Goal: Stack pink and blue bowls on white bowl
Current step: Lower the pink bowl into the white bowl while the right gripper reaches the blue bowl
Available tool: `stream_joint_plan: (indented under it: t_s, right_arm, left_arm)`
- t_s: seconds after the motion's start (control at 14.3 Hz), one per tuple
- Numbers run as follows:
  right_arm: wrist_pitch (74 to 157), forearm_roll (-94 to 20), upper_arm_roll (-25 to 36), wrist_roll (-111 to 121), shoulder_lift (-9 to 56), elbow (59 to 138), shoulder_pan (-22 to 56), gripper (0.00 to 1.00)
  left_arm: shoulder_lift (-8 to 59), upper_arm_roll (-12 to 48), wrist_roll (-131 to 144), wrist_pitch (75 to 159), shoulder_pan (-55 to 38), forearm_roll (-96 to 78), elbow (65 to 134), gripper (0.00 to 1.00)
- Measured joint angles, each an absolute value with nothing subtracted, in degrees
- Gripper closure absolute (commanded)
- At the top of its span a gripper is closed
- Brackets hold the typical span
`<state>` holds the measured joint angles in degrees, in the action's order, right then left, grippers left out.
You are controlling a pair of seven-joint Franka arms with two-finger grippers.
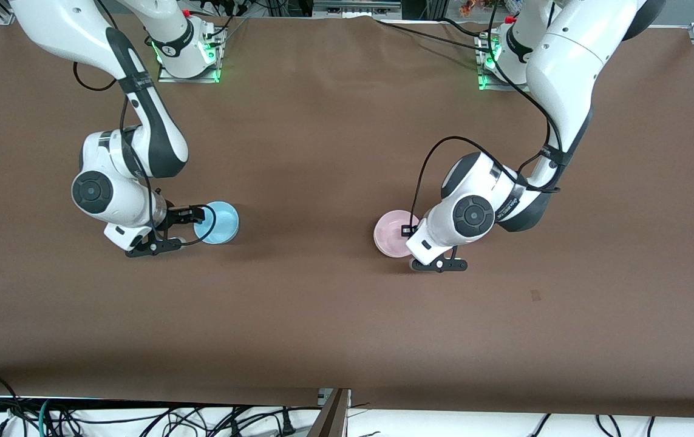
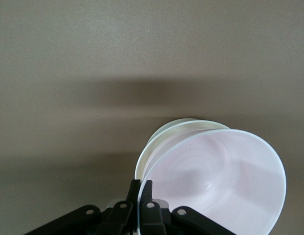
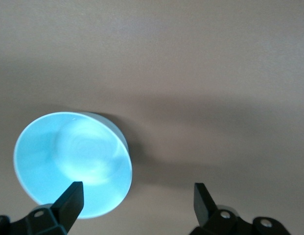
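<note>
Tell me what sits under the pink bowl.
In the left wrist view the left gripper pinches the pink bowl's rim; a white bowl's rim shows beneath it. Whether they touch is hidden.

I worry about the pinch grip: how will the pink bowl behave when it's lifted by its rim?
The pink bowl looks thin-walled, so probably light. The left gripper pinches one rim edge, so the bowl may tilt. Its smooth surface could slip. It seems nested on the white bowl, which might lift too.

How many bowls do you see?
3. Blue bowl sits toward the right arm's end, at the open right pincer; pink bowl is gripped by the left pincer; white bowl shows just under it, mostly hidden.
</note>
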<state>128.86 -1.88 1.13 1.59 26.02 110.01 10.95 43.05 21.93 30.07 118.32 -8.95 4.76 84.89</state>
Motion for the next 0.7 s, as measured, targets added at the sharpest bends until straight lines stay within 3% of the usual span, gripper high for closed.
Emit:
stream_joint_plan:
  t_s: [0.14, 0.21, 0.28, 0.35, 0.49, 0.7]
  right_arm:
    - [131.3, -1.9, 1.1, -0.1, 27.8, 110.2, 10.9, 0.01]
    - [131.9, -1.9, 1.1, -1.2, 28.6, 110.2, 10.9, 0.02]
    - [132.3, -1.9, 1.1, -1.8, 29.2, 110.3, 10.9, 0.10]
    - [132.4, -1.9, 1.1, -1.9, 29.5, 110.2, 10.9, 0.25]
    - [132.4, -1.9, 1.1, -2.1, 29.5, 110.2, 11.0, 0.48]
    - [132.4, -1.9, 1.0, -2.4, 29.5, 110.2, 11.4, 0.71]
  left_arm:
    - [43.1, 21.9, 30.7, 118.3, -9.1, 4.8, 84.8, 1.00]
    - [43.1, 21.9, 31.1, 118.3, -9.2, 4.9, 84.8, 0.94]
    - [43.1, 21.9, 31.5, 118.3, -9.5, 4.9, 84.8, 0.29]
    - [43.1, 21.9, 32.4, 118.3, -10.0, 4.9, 84.8, 0.00]
    - [43.3, 21.9, 33.8, 118.3, -11.0, 4.9, 84.8, 0.00]
    - [43.3, 21.7, 34.4, 118.3, -11.1, 5.0, 84.8, 0.00]
